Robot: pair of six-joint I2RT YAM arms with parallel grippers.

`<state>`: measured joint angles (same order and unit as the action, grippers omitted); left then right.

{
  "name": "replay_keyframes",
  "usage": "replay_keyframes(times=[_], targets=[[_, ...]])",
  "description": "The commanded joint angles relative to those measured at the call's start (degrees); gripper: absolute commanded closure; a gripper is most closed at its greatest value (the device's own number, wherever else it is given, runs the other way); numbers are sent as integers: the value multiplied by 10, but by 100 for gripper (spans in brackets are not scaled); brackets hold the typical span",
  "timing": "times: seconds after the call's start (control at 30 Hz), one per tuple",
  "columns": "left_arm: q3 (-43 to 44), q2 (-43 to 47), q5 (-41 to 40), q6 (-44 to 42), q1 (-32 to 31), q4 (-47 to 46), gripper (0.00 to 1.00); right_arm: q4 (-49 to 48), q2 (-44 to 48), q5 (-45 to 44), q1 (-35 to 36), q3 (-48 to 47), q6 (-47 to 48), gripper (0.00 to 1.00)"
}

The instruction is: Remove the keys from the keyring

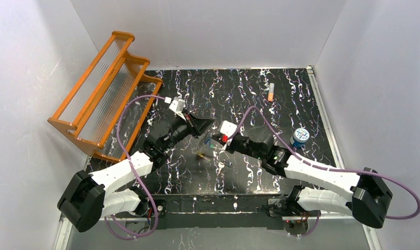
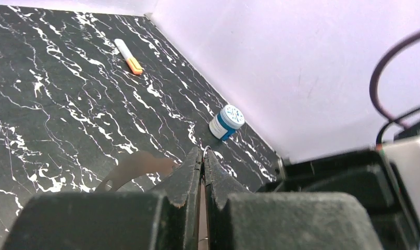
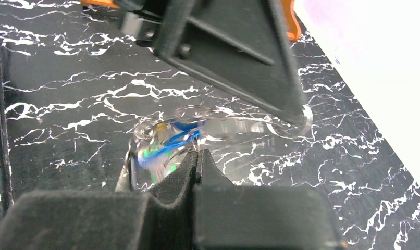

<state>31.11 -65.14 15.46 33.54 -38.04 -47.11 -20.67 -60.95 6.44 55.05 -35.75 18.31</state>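
Your right fingers (image 3: 179, 174) are pinched tight on blurred blue-green keys (image 3: 166, 148); your left fingers (image 2: 189, 174) clamp the thin keyring (image 3: 239, 125).

An orange rack (image 1: 106, 94) with ribbed clear shelves is seen at the far left of a black marbled table (image 1: 239, 88). A small orange-and-white tube (image 1: 271, 91) is laid at the far right. A blue-and-white jar (image 1: 300, 136) is placed nearer, by the right edge.

The table (image 1: 249, 88) is black veined white, the rack (image 1: 103, 88) orange, the keys (image 3: 169, 145) blue and green
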Motion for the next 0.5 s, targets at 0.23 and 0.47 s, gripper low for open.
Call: replay_keyframes(times=[0.23, 0.47], targets=[[-31, 33, -147, -8, -32, -74, 100, -69, -8, -130, 38, 11, 30, 99], [-18, 89, -155, -99, -1, 18, 100, 95, 48, -154, -29, -22, -66, 99]])
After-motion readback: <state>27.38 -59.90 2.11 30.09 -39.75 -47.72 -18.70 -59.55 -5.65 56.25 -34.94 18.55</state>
